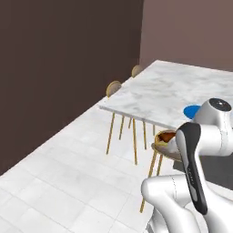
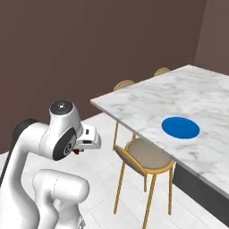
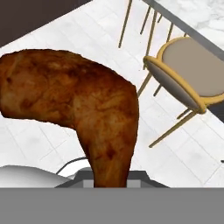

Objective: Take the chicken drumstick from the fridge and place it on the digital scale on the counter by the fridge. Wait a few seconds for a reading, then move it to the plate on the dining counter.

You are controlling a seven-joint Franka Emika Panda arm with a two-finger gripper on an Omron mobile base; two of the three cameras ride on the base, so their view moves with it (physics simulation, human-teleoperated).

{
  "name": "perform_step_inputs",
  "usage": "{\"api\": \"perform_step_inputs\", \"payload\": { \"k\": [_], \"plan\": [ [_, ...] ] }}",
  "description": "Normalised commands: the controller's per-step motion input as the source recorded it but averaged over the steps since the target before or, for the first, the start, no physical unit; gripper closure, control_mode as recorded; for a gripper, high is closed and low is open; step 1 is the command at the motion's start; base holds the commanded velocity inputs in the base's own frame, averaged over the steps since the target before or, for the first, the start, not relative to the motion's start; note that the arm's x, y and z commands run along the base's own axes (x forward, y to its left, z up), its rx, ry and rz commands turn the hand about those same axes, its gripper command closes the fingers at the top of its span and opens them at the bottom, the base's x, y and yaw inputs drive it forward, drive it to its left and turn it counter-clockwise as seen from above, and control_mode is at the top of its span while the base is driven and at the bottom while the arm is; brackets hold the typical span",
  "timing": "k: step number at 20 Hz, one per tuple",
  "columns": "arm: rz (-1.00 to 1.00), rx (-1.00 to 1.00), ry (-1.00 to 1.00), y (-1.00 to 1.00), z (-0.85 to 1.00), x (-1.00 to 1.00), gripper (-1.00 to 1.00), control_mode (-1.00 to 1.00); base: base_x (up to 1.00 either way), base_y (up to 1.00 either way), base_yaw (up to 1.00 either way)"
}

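The chicken drumstick (image 3: 74, 100) looms dark reddish-brown in the hand view, thick end up and thin end down between my fingers. My gripper (image 2: 85, 145) is shut on it and hangs over the floor, short of the dining counter (image 2: 197, 89). A bit of the drumstick (image 1: 166, 135) peeks out beside my forearm in the left base view. The bright blue plate (image 2: 180, 127) lies flat on the marble top near its front edge, and the plate (image 1: 192, 110) shows partly behind my arm. The fridge and the digital scale are out of view.
A yellow-legged chair (image 2: 145, 156) stands tucked at the counter edge between my hand and the plate; the same chair (image 3: 188, 70) appears at the upper right of the hand view. More chairs (image 1: 113, 87) line the counter's left end. White tiled floor (image 1: 68, 173) stretches left, bounded by dark walls.
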Motion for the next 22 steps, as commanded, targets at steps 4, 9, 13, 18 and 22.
{"api": "perform_step_inputs", "payload": {
  "k": [4,9,13,18,22],
  "plan": [
    [0.00,0.00,0.00,0.00,0.00,0.00,1.00,1.00,0.76,0.08,-0.72],
    [0.00,0.00,0.00,0.00,0.00,0.00,1.00,1.00,0.36,0.00,-0.78],
    [0.00,0.00,0.00,0.00,0.00,0.00,1.00,1.00,0.42,0.02,-0.73],
    [0.00,0.00,0.00,0.00,0.00,0.00,1.00,1.00,0.96,0.38,-0.42],
    [0.00,0.00,0.00,0.00,0.00,0.00,1.00,1.00,0.89,0.04,-0.06]
  ]
}}
